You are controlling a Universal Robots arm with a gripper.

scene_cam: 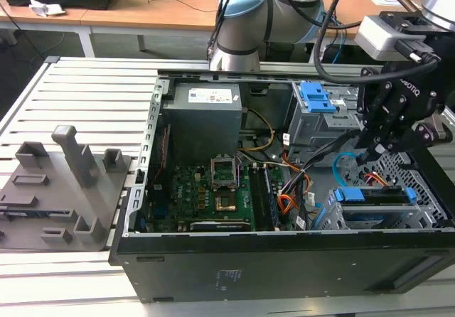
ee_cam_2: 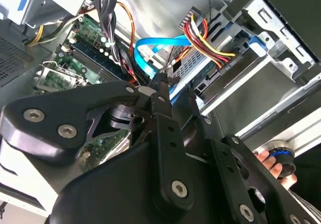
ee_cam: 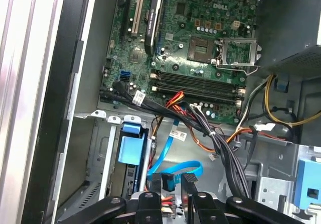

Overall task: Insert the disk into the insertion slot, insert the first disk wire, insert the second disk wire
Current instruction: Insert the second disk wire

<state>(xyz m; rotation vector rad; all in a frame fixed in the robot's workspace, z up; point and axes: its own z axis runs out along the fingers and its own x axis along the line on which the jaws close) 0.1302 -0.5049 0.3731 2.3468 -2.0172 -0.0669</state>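
Grey fixture blocks sit on the slatted bench at the exterior view's left, well apart from the open computer case. Inside the case, going right, come the power supply, the motherboard and a tangle of black and orange cables that crosses between board and drive bays. A taller cage with a blue latch stands behind them.

At the exterior view's right, the disk lies seated in the slot, its blue carrier showing along the top edge. The first wire, red, yellow and black, runs into the disk's end. The second wire, light blue, loops just above the drive bay and down to the claw.

The claw hangs over the case's right end, fingers part open. In the first wrist view its fingertips stand open on either side of the dark plug end of the blue wire just beside the disk. The plug's contact with the disk's socket is hidden. A person's fingers show at the second wrist view's edge.
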